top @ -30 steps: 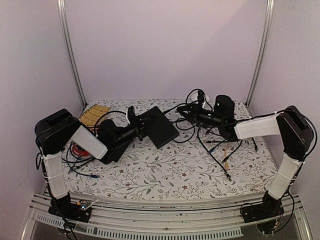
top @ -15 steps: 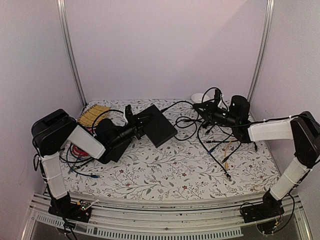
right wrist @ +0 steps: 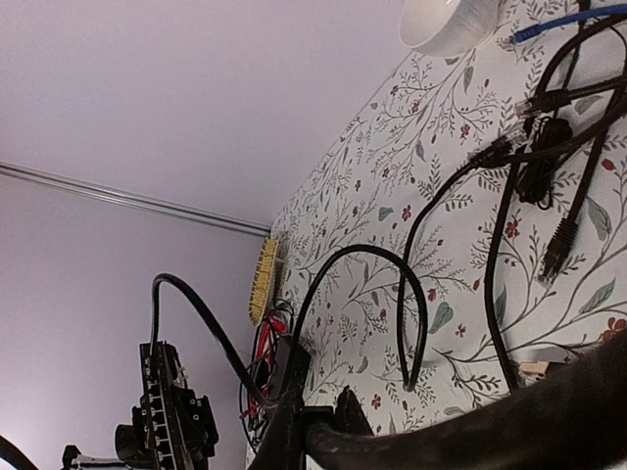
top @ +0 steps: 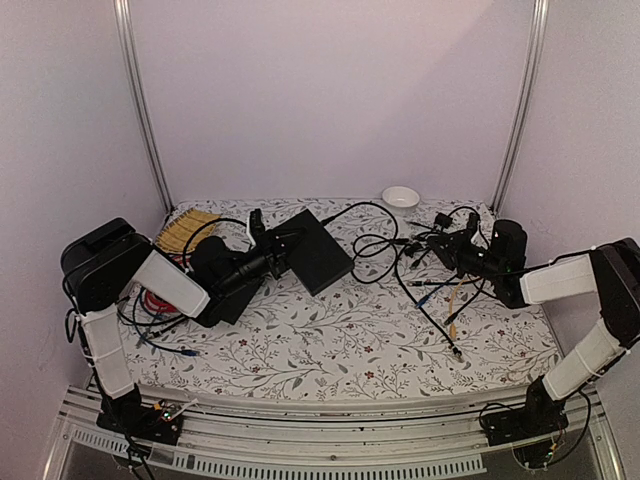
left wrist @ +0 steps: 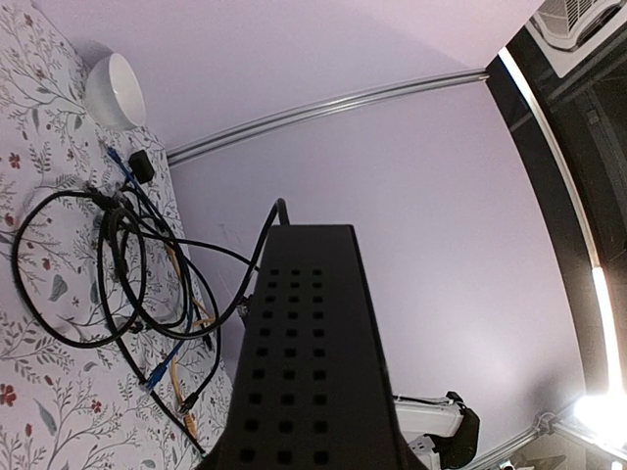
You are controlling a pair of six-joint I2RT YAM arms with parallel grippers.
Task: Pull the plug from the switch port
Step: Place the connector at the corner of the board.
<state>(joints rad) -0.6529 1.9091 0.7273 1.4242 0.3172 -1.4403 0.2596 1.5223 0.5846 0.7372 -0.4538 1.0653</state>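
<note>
Rightward toward the side wall goes the right gripper (top: pixel 447 243) since a second ago, uncovering a white bowl (top: pixel 401 196) by the back wall. Its jaws are pinched narrow, but not on the black cable (top: pixel 372 206), which arcs over the floral cloth (top: pixel 330 350) to the far corner of the switch (top: pixel 322 252); whether the plug is out of its socket cannot be told. The switch lies left of centre, and the left gripper (top: pixel 283 252) clamps its left end. Loose cables (top: pixel 440 300) lie tangled near the right gripper.
</note>
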